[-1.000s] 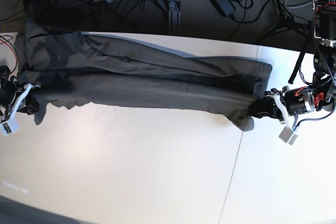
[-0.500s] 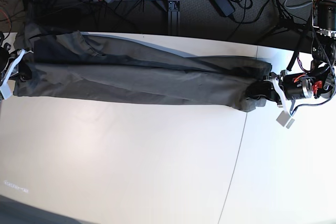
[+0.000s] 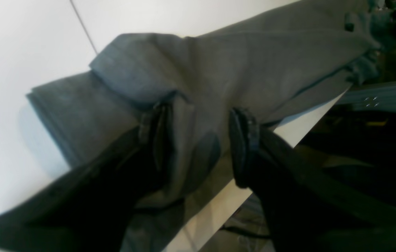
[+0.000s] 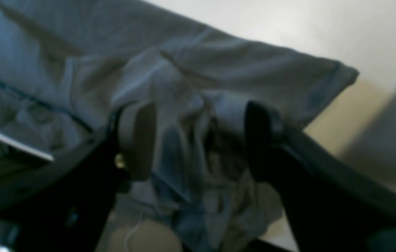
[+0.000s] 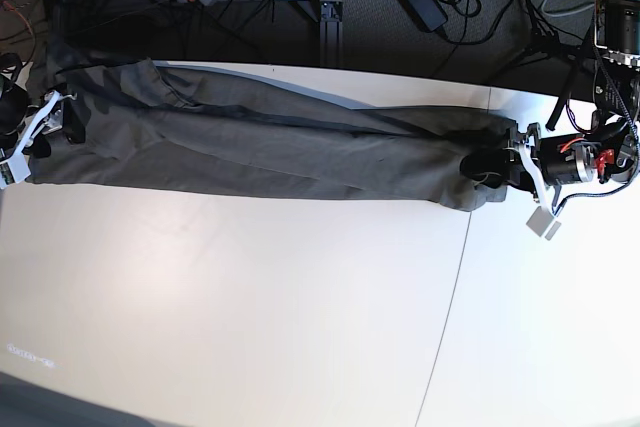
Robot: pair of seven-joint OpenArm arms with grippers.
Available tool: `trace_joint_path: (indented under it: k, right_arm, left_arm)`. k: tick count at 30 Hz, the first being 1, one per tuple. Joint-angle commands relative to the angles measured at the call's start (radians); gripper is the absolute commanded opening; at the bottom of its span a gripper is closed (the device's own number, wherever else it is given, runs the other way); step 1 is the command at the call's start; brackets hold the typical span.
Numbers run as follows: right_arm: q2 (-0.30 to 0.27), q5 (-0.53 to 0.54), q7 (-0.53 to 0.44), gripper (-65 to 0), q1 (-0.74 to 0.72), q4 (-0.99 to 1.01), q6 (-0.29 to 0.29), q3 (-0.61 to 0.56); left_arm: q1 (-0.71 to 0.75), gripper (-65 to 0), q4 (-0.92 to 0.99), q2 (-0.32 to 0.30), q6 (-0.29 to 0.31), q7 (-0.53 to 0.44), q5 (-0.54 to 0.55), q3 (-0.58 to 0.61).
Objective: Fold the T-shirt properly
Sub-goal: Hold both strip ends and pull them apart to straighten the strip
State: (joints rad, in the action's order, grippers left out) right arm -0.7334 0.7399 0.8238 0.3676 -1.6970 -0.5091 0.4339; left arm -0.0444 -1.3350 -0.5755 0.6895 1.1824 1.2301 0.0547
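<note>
From the left wrist, the left gripper [image 3: 198,140] has its jaws spread, with the shirt [image 3: 254,73] lying loose between them at the table [image 3: 16,52] edge.

From the right wrist, the right gripper [image 4: 198,140] is likewise released over bunched cloth.

From the base view, the shirt [image 5: 270,142] lies as a long band across the table's [image 5: 250,307] far side.

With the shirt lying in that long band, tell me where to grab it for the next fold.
Probably at its two short ends. The T-shirt lies as a long flat strip along the table's far edge. The left gripper and right gripper each stand open over an end: close there, coming in from outside.
</note>
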Motion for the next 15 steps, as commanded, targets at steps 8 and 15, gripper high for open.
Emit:
trace_joint_path:
  k: [8, 15]
  right_arm:
    - [-0.011, 0.100, -0.019, -25.6, -0.096, -0.020, -0.064, 0.051]
    - [0.044, 0.113, -0.019, -65.0, -0.095, -0.046, -0.064, 0.050]
  left_arm:
    - [-0.019, -34.0, -0.014, -0.054, 0.009, -0.027, 0.008, -0.164]
    - [0.038, -33.9, -0.014, -0.056, 0.009, -0.045, 0.013, -0.217]
